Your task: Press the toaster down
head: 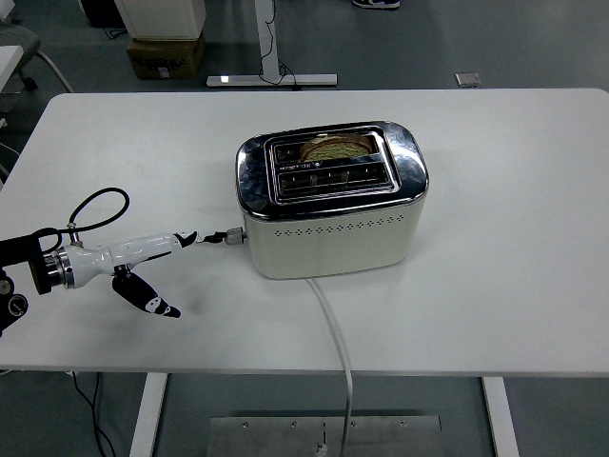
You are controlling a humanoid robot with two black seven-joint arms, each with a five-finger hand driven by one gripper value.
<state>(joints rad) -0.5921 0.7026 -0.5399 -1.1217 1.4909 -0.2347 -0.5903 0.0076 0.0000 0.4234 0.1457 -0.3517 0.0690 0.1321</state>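
A cream toaster (333, 233) with a chrome top stands at the table's middle. A slice of bread (335, 146) sits low in its back slot; the front slot looks empty. The toaster's grey lever (228, 234) sticks out of its left end, low on the side. My left hand (177, 273), white with black fingertips, reaches in from the left edge. Its long fingers (186, 237) point at the lever and touch its outer end. The thumb (149, 298) hangs down toward the table. The hand holds nothing.
The toaster's white cord (335, 333) runs from its front over the table's near edge. A black cable loop (95, 203) stands above my left wrist. The white table (514, 190) bears nothing else.
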